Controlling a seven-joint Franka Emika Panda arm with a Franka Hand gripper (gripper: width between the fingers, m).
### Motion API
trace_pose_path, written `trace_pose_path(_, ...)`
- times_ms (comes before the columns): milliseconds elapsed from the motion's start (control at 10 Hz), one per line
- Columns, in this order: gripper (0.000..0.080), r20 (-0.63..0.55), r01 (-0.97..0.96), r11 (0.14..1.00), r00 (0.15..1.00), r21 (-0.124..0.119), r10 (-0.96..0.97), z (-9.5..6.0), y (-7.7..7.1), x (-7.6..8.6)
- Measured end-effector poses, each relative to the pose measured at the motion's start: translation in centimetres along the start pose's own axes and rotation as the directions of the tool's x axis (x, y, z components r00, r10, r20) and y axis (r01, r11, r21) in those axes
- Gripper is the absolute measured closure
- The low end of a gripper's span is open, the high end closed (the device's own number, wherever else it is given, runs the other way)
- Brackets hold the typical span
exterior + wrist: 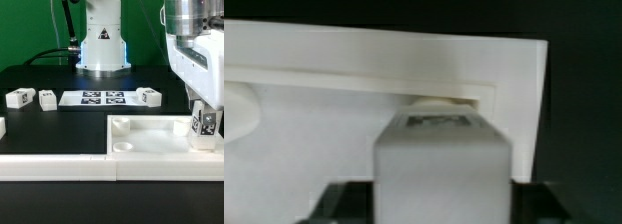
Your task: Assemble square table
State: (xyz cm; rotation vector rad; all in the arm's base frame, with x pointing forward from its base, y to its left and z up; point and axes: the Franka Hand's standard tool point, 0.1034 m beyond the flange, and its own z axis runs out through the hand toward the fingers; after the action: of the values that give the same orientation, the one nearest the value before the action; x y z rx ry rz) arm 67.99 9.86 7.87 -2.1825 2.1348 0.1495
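Note:
The white square tabletop (150, 137) lies at the front on the exterior view's right, rim up. My gripper (205, 130) is shut on a white tag-marked leg (206, 122) and holds it upright over the tabletop's corner on the exterior view's right. In the wrist view the leg (441, 150) fills the space between my dark fingers (349, 200), and its far end sits at a small socket (441, 101) in the tabletop's corner (384, 70). Three loose legs (18, 98) (47, 97) (150, 96) lie farther back on the black table.
The marker board (92, 98) lies flat between the loose legs. A long white rail (55, 165) runs along the front edge. Another white part (2, 127) shows at the exterior view's left edge. The robot base (102, 45) stands at the back.

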Motion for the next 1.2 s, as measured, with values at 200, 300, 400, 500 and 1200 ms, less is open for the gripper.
trace_pose_path(200, 0.0218, -0.005, 0.181, 0.983, 0.983, -0.001, -0.181, 0.0, 0.0, -0.2)
trace_pose_path(300, 0.0218, -0.021, 0.287, 0.958, 0.958, -0.013, -0.287, 0.1, 0.2, -0.5)
trace_pose_path(400, 0.0162, -0.026, 0.424, 0.905, 0.905, -0.027, -0.425, 0.2, 0.4, -0.8)
trace_pose_path(500, 0.0153, -0.024, 0.471, 0.882, 0.882, -0.026, -0.471, 0.2, 0.3, -0.7)
trace_pose_path(1200, 0.0151, -0.049, 0.956, 0.276, 0.272, -0.104, -0.961, 0.4, 0.2, -1.3)
